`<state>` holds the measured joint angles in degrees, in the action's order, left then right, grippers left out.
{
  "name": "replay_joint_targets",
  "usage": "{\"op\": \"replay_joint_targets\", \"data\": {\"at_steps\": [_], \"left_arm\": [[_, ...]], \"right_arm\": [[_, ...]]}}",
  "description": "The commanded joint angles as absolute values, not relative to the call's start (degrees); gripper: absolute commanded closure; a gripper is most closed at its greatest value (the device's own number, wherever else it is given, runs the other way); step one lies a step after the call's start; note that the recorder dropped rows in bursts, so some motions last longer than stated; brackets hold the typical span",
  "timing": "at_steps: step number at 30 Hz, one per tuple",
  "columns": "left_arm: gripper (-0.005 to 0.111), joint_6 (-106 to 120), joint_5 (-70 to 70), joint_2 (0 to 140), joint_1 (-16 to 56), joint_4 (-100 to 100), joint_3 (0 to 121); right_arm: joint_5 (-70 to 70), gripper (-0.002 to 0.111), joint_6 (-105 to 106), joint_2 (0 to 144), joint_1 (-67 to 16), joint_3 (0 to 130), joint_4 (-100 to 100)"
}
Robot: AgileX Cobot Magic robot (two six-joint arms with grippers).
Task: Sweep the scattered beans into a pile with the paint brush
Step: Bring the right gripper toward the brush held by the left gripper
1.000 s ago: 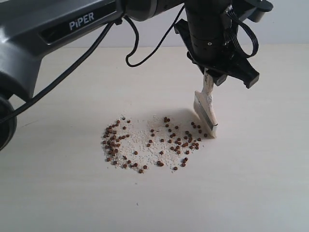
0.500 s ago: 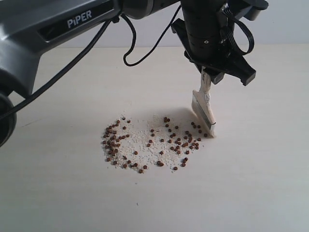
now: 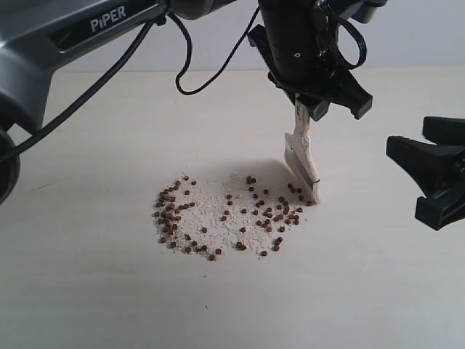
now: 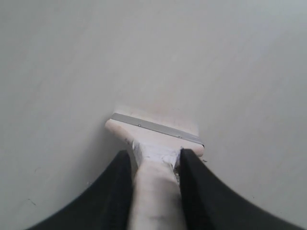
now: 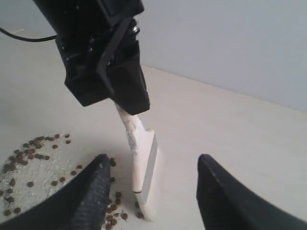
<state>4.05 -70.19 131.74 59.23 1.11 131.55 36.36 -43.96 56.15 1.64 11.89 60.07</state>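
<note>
Bristles of my wide flat paint brush [image 3: 303,158], whitish below a silver metal ferrule and a cream wooden handle, touch the pale tabletop [image 3: 109,291] at the right edge of the tiny round reddish-brown beans [image 3: 276,214]. My left pincer [image 3: 309,109] is clamped on the handle from above, and the brush is tilted. The beans lie scattered among whitish crumbs [image 3: 211,207], densest at the left side. My right pincer [image 3: 415,178] hovers to the right, jaws wide apart.
</note>
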Motion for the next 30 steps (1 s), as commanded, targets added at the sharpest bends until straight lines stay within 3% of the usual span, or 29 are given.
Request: {"op": "replay_joint_targets", "data": {"at_steps": [1,22,30], "left_arm": [[0.107,4.3,-70.0,130.4,59.0,1.0,131.5],[0.107,4.3,-70.0,130.4,59.0,-1.1,131.5],[0.107,4.3,-70.0,130.4,59.0,-1.0,131.5]], "right_arm": [[42.4,0.056,-40.4,62.3,2.0,12.3,60.4],[70.0,0.056,-10.5,93.7,2.0,12.5,49.0],[70.0,0.046,-2.8,101.1,1.8,13.1,45.0]]}}
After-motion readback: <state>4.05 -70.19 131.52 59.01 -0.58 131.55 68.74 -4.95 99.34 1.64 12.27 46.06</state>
